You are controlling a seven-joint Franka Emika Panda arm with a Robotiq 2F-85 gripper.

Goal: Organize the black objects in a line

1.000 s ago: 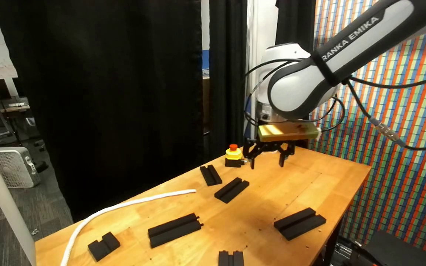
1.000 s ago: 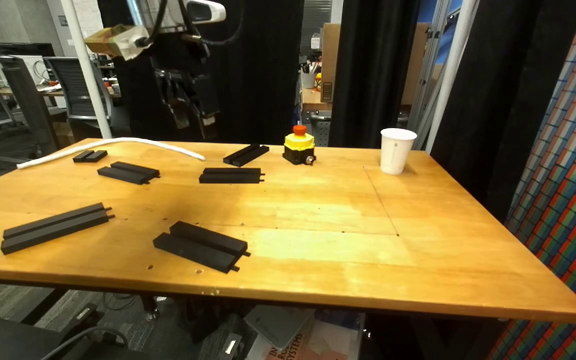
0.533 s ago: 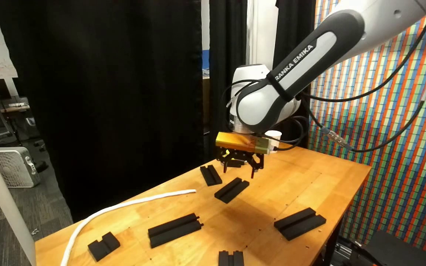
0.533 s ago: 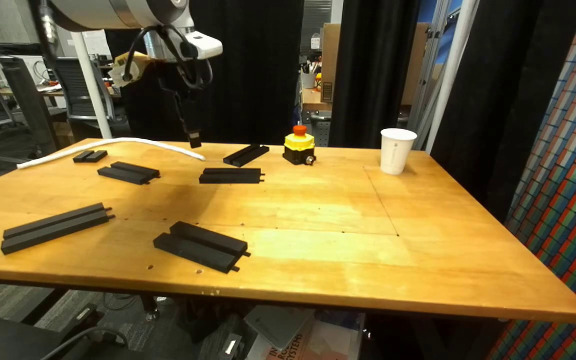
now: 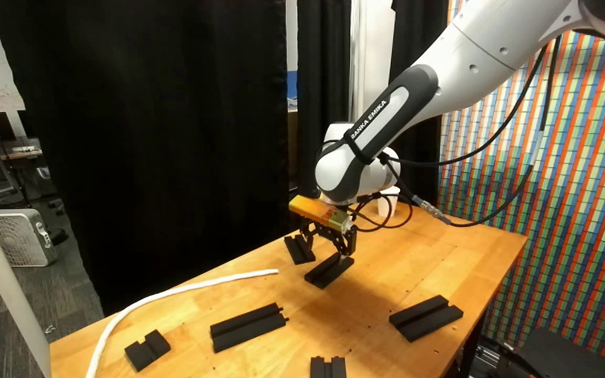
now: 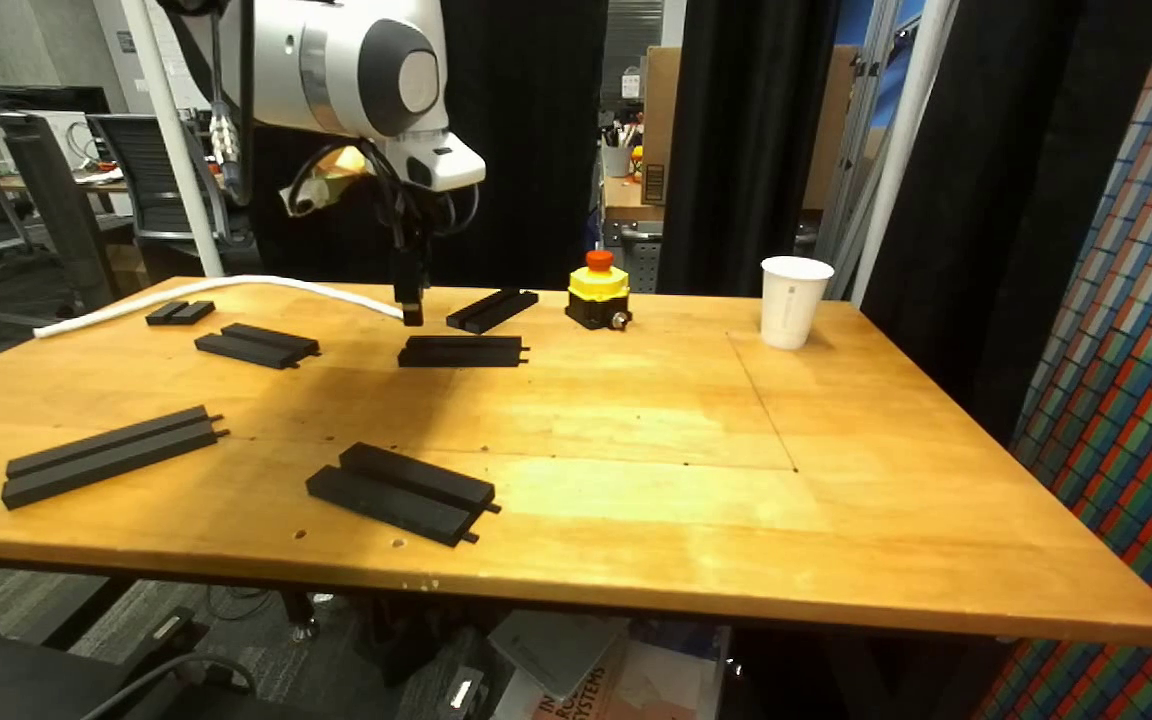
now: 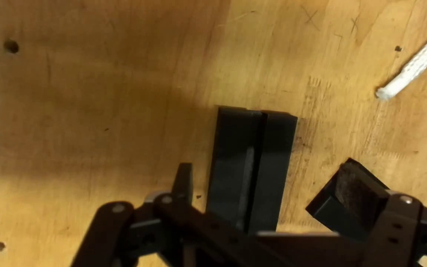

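In an exterior view, the arm (image 5: 460,73) comes down from the upper right, and the pincer (image 5: 327,251) hangs low and spread above the wooden table (image 5: 465,247). The middle block (image 5: 329,271) lies right below the pincer, and I cannot tell whether the 2 touch. The back block (image 5: 296,251) is just beside it to the left, partly behind the pincer. The narrow block (image 5: 247,326) sits farther off to the lower left, with the stubby block (image 5: 147,350) well apart from the pincer beyond it. The wide block (image 5: 426,317) is to the lower right, and the long block (image 5: 331,368) lies well below the pincer, cut by the frame. A white rope (image 5: 218,280) runs from near the pincer away to the lower left. In an exterior view, a red and yellow button (image 6: 598,290) stands to the right of the pincer, with a white cup (image 6: 789,305) farther right. The pincer shows side-on here, its tip near the left end of the middle block and its gap hidden, while the 6 blocks, all black and grooved, lie flat and scattered around it at different angles. In the wrist view, the pincer's 2 fingers (image 7: 184,181) stand wide apart, and the middle block shows on the table between them, with bare wood beside the finger on the left. The finger on the right covers part of the back block, and the rope's end lies up and to the right.
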